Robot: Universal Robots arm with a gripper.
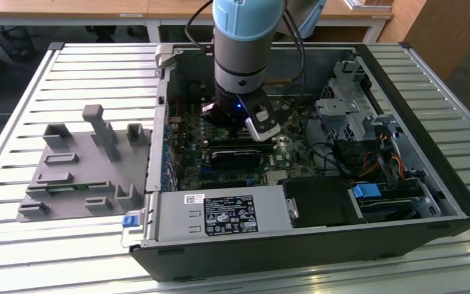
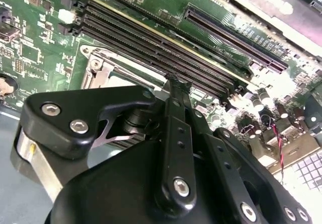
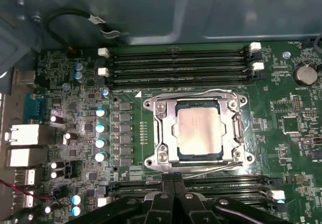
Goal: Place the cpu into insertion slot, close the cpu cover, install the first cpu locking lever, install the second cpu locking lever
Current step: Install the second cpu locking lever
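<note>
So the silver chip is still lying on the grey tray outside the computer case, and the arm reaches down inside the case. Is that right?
Not quite. The cpu already sits in the insertion slot on the green motherboard, with the cpu cover framing it, as the first wrist view shows. The arm does reach down inside the case.

Workshop or robotics lab bench. Slatted metal table (image 1: 71, 67) carrying an opened desktop computer case (image 1: 317, 245), green motherboard (image 3: 282, 98) exposed. Grey moulded fixture tray (image 1: 80, 165) beside the case, on the exterior view's left. Wooden desks (image 1: 63, 9) behind. Robot arm (image 1: 243, 49) reaching down into the case.
</note>
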